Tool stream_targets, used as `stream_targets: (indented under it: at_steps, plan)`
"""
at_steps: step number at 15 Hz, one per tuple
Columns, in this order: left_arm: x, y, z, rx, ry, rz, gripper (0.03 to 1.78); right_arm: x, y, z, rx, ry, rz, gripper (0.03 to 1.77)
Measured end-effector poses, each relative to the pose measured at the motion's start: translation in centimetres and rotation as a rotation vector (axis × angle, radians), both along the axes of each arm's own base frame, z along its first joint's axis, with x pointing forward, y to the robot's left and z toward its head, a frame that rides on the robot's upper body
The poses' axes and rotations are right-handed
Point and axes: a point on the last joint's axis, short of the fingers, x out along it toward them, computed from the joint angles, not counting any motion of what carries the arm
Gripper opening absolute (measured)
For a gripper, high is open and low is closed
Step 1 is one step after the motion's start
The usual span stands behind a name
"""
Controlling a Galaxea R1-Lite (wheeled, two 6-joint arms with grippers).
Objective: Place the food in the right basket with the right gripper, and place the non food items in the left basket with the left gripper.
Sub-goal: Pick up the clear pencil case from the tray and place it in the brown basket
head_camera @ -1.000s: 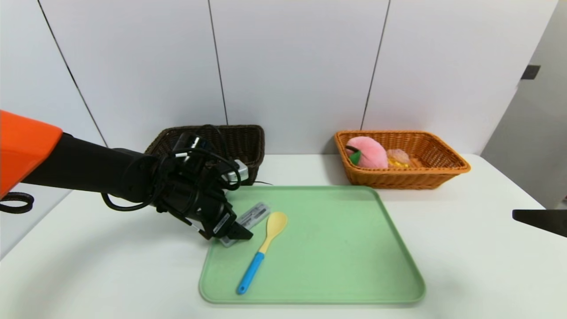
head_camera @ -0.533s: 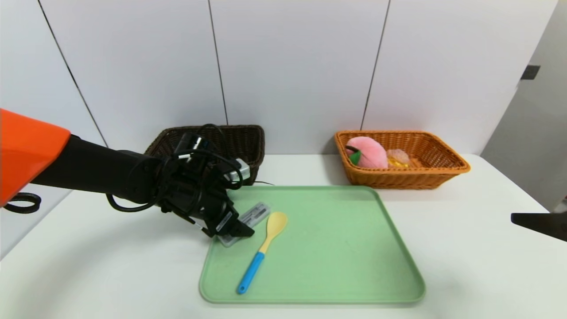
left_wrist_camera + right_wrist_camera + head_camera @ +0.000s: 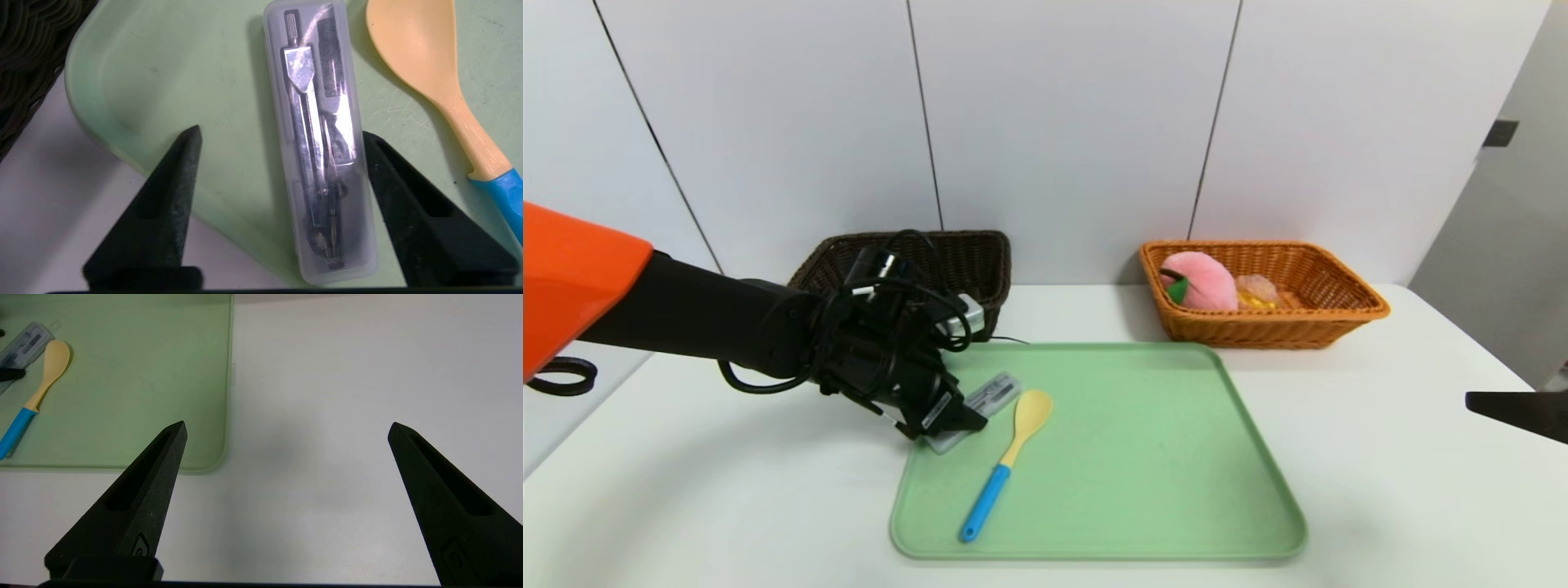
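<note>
A clear plastic case [image 3: 992, 394] with a metal compass inside lies on the green tray [image 3: 1143, 457], at its left side. My left gripper [image 3: 956, 420] is down at that side, open. Its fingers straddle the case [image 3: 322, 163]; one finger [image 3: 392, 192] stands right against the case's side, the other well off it. My left gripper [image 3: 281, 132] holds nothing. A spoon [image 3: 1009, 453] with a yellow bowl and blue handle lies beside the case. My right gripper [image 3: 287, 425] hangs open over bare table at the right edge [image 3: 1515, 408].
The dark brown basket [image 3: 964, 261] stands behind the left arm. The orange basket [image 3: 1307, 318] at the back right holds a pink plush peach [image 3: 1205, 282] and a small yellow-pink food item [image 3: 1255, 292]. White table surrounds the tray [image 3: 122, 396].
My left gripper has shifted only slightly at the near end of the case. The case, the spoon and the right arm have stayed put.
</note>
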Motion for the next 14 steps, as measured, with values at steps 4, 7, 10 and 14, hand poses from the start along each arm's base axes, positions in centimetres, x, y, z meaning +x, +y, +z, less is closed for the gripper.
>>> stream_targets:
  at_steps: [4, 7, 10, 14]
  plan:
    - [-0.1, 0.0, 0.0, -0.001, 0.006, 0.005, 0.84, -0.1, 0.0, 0.1, -0.001, -0.005, -0.003, 1.70]
    - [-0.2, 0.1, 0.2, -0.002, 0.010, 0.010, 0.57, -0.2, -0.1, 0.1, 0.000, -0.008, -0.003, 1.70]
    - [-0.5, 0.2, 0.7, -0.007, 0.004, 0.012, 0.57, -0.3, -0.1, 0.2, 0.000, -0.014, -0.003, 1.70]
    - [-1.0, 0.4, 2.1, -0.028, -0.030, 0.023, 0.57, -0.7, -0.2, 0.2, 0.005, -0.021, -0.004, 1.70]
